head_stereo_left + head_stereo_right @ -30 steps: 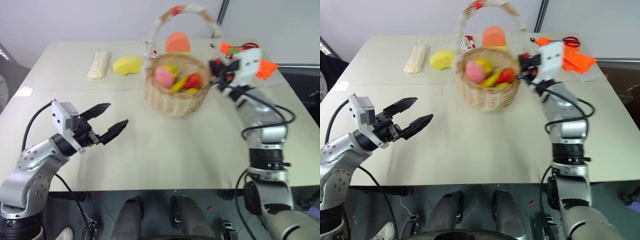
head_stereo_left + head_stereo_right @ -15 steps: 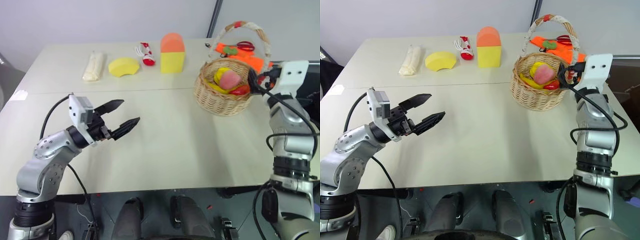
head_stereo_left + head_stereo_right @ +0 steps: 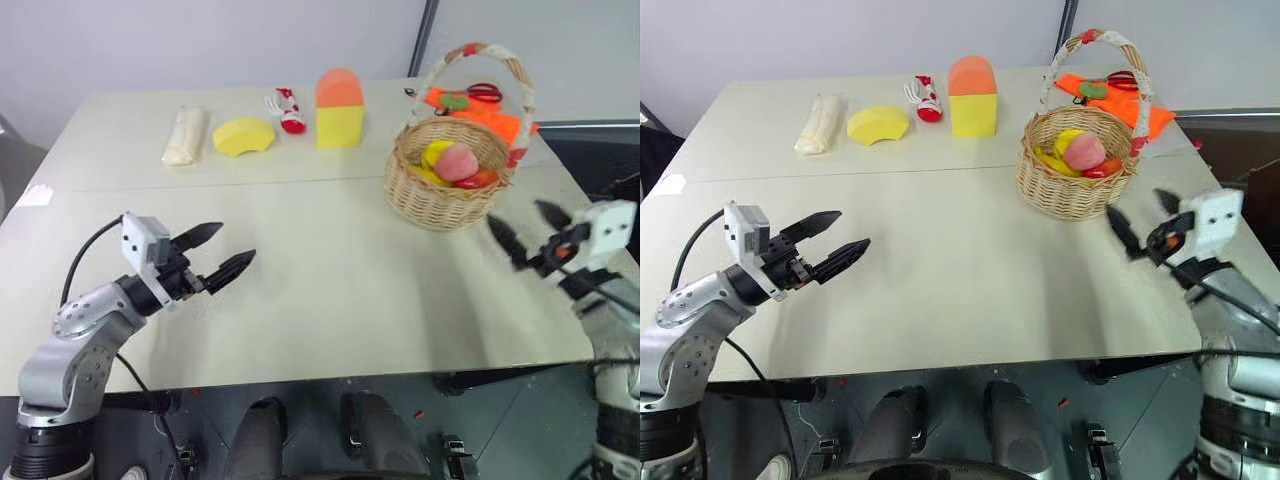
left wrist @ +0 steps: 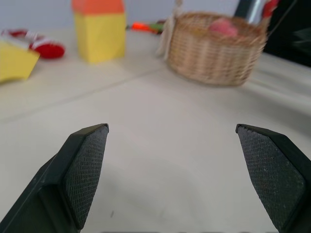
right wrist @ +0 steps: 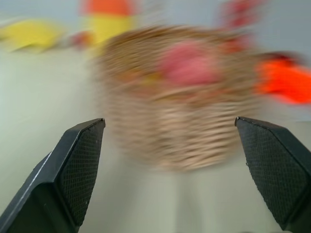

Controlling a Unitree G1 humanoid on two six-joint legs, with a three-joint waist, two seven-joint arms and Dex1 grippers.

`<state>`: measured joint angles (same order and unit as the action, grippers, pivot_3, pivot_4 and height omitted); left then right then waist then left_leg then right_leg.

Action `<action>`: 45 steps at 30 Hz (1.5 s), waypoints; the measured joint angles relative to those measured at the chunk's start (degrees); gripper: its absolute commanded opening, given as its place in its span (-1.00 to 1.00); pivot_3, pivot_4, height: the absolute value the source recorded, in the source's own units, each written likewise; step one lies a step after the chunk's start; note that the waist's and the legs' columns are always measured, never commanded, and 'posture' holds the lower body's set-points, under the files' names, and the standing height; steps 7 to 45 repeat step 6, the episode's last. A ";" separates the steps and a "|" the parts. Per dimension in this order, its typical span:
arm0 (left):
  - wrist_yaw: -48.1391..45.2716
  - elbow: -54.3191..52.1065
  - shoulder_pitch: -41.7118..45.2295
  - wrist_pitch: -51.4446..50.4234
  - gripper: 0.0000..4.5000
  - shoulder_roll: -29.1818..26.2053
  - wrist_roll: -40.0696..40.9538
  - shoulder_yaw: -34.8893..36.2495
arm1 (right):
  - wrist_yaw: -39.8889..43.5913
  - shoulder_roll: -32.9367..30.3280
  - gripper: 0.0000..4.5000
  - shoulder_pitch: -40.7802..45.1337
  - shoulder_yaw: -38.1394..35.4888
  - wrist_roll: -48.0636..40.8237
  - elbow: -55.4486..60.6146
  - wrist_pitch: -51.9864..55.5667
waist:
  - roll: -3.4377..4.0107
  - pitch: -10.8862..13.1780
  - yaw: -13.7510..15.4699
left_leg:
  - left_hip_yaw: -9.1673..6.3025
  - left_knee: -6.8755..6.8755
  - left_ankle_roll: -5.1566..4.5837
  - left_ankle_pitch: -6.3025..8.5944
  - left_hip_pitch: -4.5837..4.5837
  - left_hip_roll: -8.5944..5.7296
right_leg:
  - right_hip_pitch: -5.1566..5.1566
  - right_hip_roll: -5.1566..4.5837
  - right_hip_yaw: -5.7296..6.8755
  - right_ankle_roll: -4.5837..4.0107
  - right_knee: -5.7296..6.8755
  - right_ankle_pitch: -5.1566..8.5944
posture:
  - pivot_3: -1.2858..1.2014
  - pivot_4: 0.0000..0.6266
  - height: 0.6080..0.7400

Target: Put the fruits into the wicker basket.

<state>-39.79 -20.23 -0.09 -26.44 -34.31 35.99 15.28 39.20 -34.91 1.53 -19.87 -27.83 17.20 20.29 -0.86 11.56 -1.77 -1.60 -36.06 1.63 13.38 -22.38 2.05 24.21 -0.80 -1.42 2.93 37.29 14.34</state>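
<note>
Fruits: round pink-orange peach (image 3: 458, 160), red mango-like fruit (image 3: 481, 179) and yellow banana-like fruit lie inside round tan wicker basket (image 3: 440, 192), near table's (image 3: 330, 290) far right corner.
Far edge: cream roll (image 3: 186, 134), yellow wedge (image 3: 249, 134), orange-topped yellow block (image 3: 339, 108).
Left gripper (image 3: 226, 252): wide apart, empty.
Right gripper (image 3: 527, 232): wide apart, empty, near basket.

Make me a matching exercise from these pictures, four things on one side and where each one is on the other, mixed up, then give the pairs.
Things:
1. peach
2. yellow wedge
3. left hand
4. right hand

Places:
A. on the table, between the pale wrapped roll and the small red and white piece
B. open, above the table's near left part
C. inside the wicker basket
D. open, just on the near side of the basket, not touching it

Pairs: 1-C, 2-A, 3-B, 4-D
</note>
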 measured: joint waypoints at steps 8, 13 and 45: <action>2.40 1.55 -5.17 3.26 1.00 1.79 -5.78 -1.08 | 3.52 0.26 0.98 1.72 8.32 1.40 0.61 -1.63 | -0.04 0.00 -0.10 | 0.06 -0.03 0.01 0.01 -0.11 -0.03 | 0.04 -0.07 0.00 -0.01 -0.13 0.00 | 0.03 -0.52 0.95; 2.40 1.55 -5.17 3.26 1.00 1.79 -5.78 -1.08 | 3.52 0.26 0.98 1.72 8.32 1.40 0.61 -1.63 | -0.04 0.00 -0.10 | 0.06 -0.03 0.01 0.01 -0.11 -0.03 | 0.04 -0.07 0.00 -0.01 -0.13 0.00 | 0.03 -0.52 0.95; 2.40 1.55 -5.17 3.26 1.00 1.79 -5.78 -1.08 | 3.52 0.26 0.98 1.72 8.32 1.40 0.61 -1.63 | -0.04 0.00 -0.10 | 0.06 -0.03 0.01 0.01 -0.11 -0.03 | 0.04 -0.07 0.00 -0.01 -0.13 0.00 | 0.03 -0.52 0.95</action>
